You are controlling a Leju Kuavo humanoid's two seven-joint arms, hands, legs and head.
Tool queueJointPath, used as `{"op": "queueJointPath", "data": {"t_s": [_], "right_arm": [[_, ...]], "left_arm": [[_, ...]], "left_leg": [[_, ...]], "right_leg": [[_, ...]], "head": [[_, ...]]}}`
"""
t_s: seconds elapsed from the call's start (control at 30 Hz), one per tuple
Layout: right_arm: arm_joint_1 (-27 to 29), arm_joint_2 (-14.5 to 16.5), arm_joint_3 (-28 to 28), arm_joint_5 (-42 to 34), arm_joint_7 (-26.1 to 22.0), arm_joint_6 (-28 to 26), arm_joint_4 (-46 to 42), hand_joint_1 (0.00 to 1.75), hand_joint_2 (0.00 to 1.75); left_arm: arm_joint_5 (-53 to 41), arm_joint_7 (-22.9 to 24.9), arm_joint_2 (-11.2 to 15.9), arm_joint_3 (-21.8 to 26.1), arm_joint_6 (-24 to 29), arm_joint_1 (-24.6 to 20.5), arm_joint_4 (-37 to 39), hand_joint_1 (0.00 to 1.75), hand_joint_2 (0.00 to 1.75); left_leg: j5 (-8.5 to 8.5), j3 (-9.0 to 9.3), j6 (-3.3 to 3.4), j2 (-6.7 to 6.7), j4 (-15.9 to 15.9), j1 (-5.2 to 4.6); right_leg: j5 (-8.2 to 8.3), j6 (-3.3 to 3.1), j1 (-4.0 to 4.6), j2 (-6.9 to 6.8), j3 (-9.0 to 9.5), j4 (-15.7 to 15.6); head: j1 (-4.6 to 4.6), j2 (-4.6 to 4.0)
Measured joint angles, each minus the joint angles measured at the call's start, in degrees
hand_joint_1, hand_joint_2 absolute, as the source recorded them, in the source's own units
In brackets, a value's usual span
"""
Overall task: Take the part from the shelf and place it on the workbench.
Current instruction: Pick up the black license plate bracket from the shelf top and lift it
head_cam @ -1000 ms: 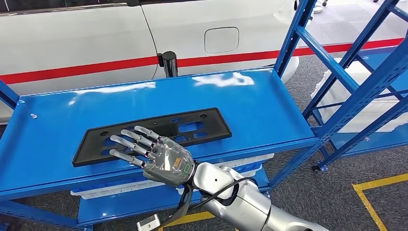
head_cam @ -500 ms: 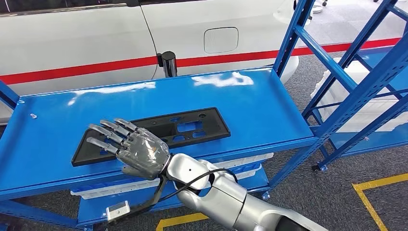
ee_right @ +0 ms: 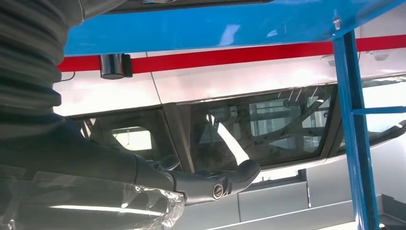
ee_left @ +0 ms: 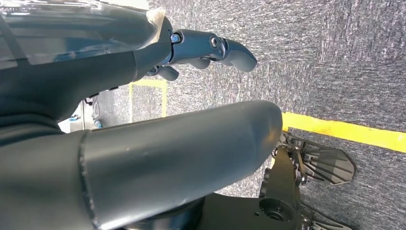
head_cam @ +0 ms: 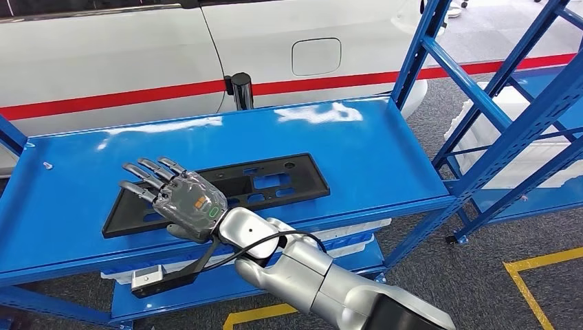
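Shifted further left along shelf: right hand (head_cam: 180,199) now over left end of black plate bracket (head_cam: 275,180), palm down, fingers spread, grasping nothing. Bracket flat on blue shelf (head_cam: 385,151). Left hand (ee_left: 143,143) released, hanging over floor.

Blue shelf (head_cam: 385,158) top mostly bare: open surface right of black plate (head_cam: 275,182), behind it toward frame top, and at far left. Plate lies flat across middle. Right robot hand (head_cam: 182,199), fingers spread, over plate's left end. Blue upright posts (head_cam: 423,48) and diagonal braces wall off right edge. White car (head_cam: 137,62) close behind shelf blocks frame top. Small black post (head_cam: 241,89) at rear edge, centre.
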Motion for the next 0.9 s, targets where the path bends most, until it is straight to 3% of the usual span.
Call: {"op": "queueJointPath", "data": {"t_s": [0.23, 0.6, 0.9], "right_arm": [[-0.44, 0.46, 0.09, -0.08, 1.25, 0.0, 1.66, 0.0, 1.75], [-2.08, 0.91, 0.18, 3.4, 9.53, -0.33, 9.89, 0.0, 1.75], [-2.73, -0.26, -0.92, 4.19, 13.98, 0.09, 11.82, 0.0, 1.75]], "left_arm": [[0.13, 0.0, -0.05, 0.0, 0.04, 0.0, 0.0, 0.0, 0.0], [0.26, 0.0, -0.32, 0.11, 0.74, 0.01, 0.0, 0.0, 0.0], [0.01, 0.0, -0.32, 0.23, 0.97, 0.02, 0.0, 0.0, 0.0]], "left_leg": [[0.0, -0.02, 0.0, 0.0, 0.0, 0.0], [0.01, -0.03, 0.0, 0.0, 0.0, 0.0], [0.0, -0.03, 0.0, 0.01, 0.01, 0.0]], "right_leg": [[0.0, 0.0, 0.0, 0.0, -0.03, 0.0], [0.01, 0.01, 0.0, 0.0, -0.04, 0.0], [0.01, 0.01, 0.0, 0.0, -0.04, 0.0]], "head": [[0.0, 0.0], [0.01, 0.0], [0.01, 0.0]]}}
